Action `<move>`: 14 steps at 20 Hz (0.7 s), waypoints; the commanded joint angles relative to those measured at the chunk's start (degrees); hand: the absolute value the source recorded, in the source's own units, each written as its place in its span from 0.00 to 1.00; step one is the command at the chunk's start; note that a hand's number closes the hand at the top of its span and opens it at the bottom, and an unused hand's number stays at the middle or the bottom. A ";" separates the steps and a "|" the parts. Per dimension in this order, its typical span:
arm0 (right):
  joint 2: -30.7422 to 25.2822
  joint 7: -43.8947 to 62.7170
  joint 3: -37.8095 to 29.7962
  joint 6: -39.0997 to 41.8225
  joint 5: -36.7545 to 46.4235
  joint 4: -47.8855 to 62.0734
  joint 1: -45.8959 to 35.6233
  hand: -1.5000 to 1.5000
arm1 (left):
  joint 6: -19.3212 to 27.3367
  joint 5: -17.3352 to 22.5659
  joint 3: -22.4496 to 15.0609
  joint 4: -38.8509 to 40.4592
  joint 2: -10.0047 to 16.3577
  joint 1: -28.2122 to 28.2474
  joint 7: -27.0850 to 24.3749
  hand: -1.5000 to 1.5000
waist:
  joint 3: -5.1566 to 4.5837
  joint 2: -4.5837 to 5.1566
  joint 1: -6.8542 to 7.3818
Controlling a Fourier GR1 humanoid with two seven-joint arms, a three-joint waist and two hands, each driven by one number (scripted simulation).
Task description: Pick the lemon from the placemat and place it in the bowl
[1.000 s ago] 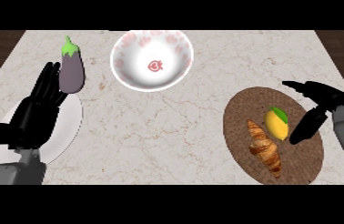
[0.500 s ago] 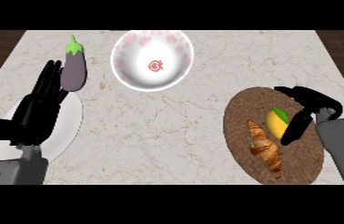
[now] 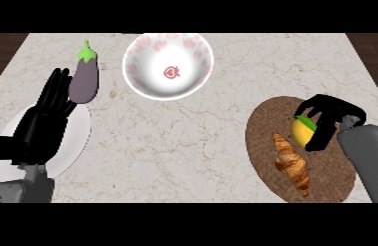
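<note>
Head view, one entry. Lemon (image 3: 301, 132): yellow with a green tip, lying on the brown round placemat (image 3: 263, 140) at the worktop's (image 3: 192, 140) right side, just beside the upper end of a croissant (image 3: 291, 164). Right hand (image 3: 334, 110): curled round the lemon, fingers arched over its far end and thumb down along its right flank; the fruit looks to be resting on the mat, not raised. Handling, by judgement: small, light, hard-skinned and stiff, so it will bear a squeeze without harm; its waxy rind and oval form make it apt to roll or squirt out endways, so the hold is best taken across the thick middle with thumb set against fingers, not at the tapered tips. Bowl (image 3: 168, 65): white with a red pattern, at the far centre of the worktop, well apart from the mat. Left hand (image 3: 40, 125): open, fingers straight, resting at the left edge over a white plate (image 3: 77, 140), near an eggplant (image 3: 84, 81). Not determinable: the lemon's right side, covered by the hand; whether every finger touches the rind; the placemat's right rim, under the grey forearm, and its near rim, cut off; most of the plate.
</note>
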 commanded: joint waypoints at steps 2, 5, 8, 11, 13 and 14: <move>-0.30 -3.72 2.44 1.41 4.13 -1.90 0.07 1.00 | -1.81 0.47 2.85 5.07 0.53 -3.34 -1.30 0.50 | 0.21 0.17 -0.29; 1.84 -7.33 3.52 -2.44 7.69 0.57 1.35 1.00 | -2.16 -0.17 2.76 2.55 0.17 -1.04 -1.03 0.50 | 0.22 0.15 -0.15; 0.42 -9.09 3.08 -0.91 8.76 -0.51 0.67 1.00 | -0.69 -1.84 0.16 -1.26 -2.05 1.04 0.40 0.50 | 0.22 0.09 -0.15; 17.82 -0.33 14.13 -4.32 11.19 -8.16 -5.81 1.00 | -2.87 0.95 1.92 2.85 0.32 -2.30 1.33 0.50 | 0.09 -0.16 1.84; 26.33 1.60 18.51 -6.96 13.02 -8.23 -10.24 1.00 | -2.35 -0.67 -0.34 3.06 -1.33 -3.72 0.29 0.50 | 0.09 0.34 3.90; 27.33 1.81 22.26 -7.78 13.42 -9.17 -11.86 1.00 | -2.72 -0.97 -0.82 2.90 -0.78 -4.69 0.87 0.50 | 0.10 0.37 5.64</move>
